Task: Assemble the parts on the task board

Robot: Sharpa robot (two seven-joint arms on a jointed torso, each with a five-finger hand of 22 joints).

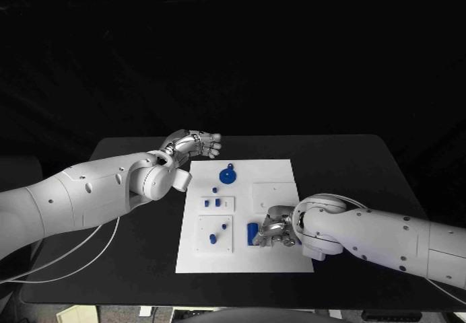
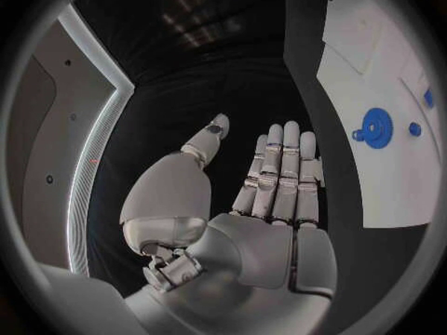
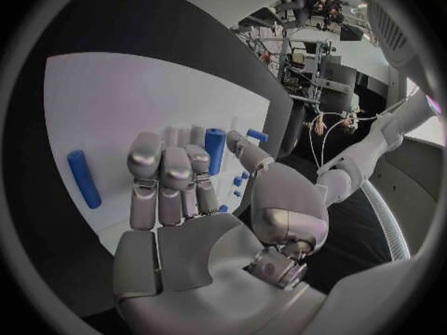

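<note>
I see the white board (image 1: pixel 277 259) lying lengthwise away from me on the black worktop (image 1: pixel 359 161), dark room behind. Small blue parts sit on it: a round disc (image 1: pixel 227 177) near the far end, short pegs (image 1: pixel 213 202) mid-board, and a blue cylinder (image 1: pixel 253 233) by my right hand (image 1: pixel 277 230) near the front. From the right wrist, that hand's fingers are curled over the board and I cannot tell if they grip anything. My left hand (image 1: pixel 192 143) hovers at the board's far left corner, fingers straight, empty
</note>
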